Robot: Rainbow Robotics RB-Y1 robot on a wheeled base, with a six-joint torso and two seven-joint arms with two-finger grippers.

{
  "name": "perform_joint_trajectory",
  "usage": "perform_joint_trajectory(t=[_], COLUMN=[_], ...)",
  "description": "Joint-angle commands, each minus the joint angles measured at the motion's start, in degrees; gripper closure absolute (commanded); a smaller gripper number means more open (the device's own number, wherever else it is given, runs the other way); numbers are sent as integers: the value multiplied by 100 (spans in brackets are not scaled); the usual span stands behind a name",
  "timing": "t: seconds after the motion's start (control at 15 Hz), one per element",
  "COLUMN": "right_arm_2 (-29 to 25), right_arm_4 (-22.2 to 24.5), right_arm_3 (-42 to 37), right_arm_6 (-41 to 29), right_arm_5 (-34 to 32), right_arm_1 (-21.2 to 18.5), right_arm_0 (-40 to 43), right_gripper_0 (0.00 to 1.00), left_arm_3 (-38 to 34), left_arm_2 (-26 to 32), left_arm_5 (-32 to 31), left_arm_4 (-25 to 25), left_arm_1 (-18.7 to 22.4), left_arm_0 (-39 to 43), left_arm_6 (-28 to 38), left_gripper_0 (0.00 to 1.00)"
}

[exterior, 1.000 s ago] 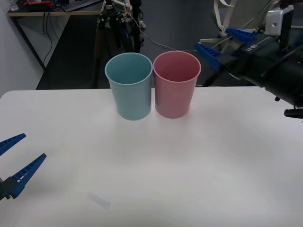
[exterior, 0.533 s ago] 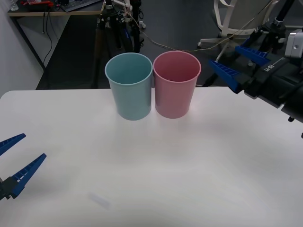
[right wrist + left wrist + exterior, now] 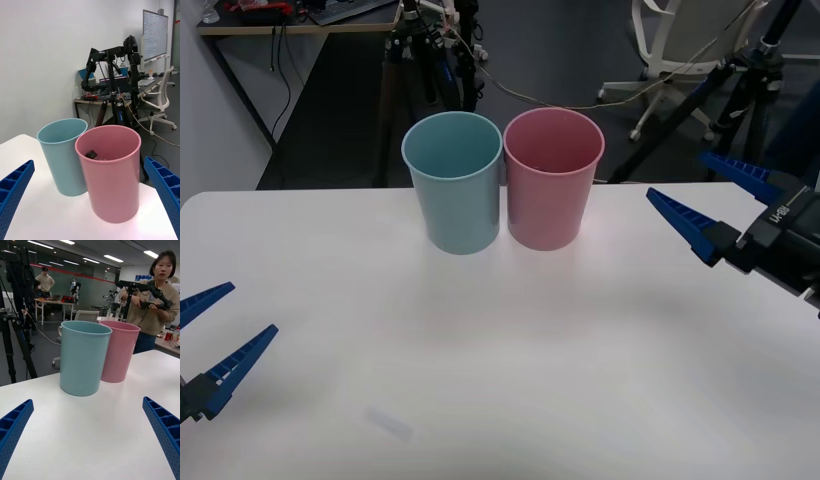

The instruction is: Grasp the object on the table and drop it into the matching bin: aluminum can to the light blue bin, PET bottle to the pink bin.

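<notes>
Now, in the front view, the light blue bin [image 3: 452, 180] and the pink bin [image 3: 553, 178] stand side by side at the far part of the table [image 3: 500, 380], so close they seem to touch. The blue one is on the left and the pink one on the right. The right gripper [image 3: 708, 198] hangs above the table's right side, near the pink bin but apart from it. Its two blue fingers are spread wide and hold nothing. The left gripper [image 3: 215, 340] hangs well above the table at the near left edge, also spread wide and holding nothing. It looks parked there to keep out of the way.

In the right wrist view, the camera looks down a little into the pink bin [image 3: 112, 176]. A dark cap and some clear plastic show at the bottom. That is most likely the PET bottle [image 3: 94, 155], though only a small part of it shows inside the rim. It lies in the pink bin, which is the right home for a bottle. The light blue bin [image 3: 62, 157] stands just beside it.

In the left wrist view, both bins stand upright on the white table, well apart from the left arm's fingers [image 3: 13, 427]. The sorting job looks done.
</notes>
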Motion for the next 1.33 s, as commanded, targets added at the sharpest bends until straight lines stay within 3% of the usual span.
perform_joint_trajectory(t=[0.07,0.27,0.6,0.93,1.13,1.33], right_arm_2=[-494,-1109,-1751,-2595,-2727,-2832], right_arm_4=[690,1525,2404,3555,3872,3916], right_arm_3=[-94,-173,-235,-270,-296,-296], right_arm_6=[-538,-942,-1329,-2138,-2331,-2269], right_arm_5=[-430,-817,-1107,-2232,-2733,-3146], right_arm_1=[347,1033,1938,3256,3652,3687], right_arm_0=[654,1314,1973,2465,2632,2676], right_gripper_0=[0,0,0,0,0,0], left_arm_3=[0,0,0,0,0,0], left_arm_2=[0,0,0,0,0,0], left_arm_5=[0,0,0,0,0,0], left_arm_4=[0,0,0,0,0,0], left_arm_1=[0,0,0,0,0,0], left_arm_0=[0,0,0,0,0,0], left_arm_6=[0,0,0,0,0,0], left_gripper_0=[0,0,0,0,0,0])
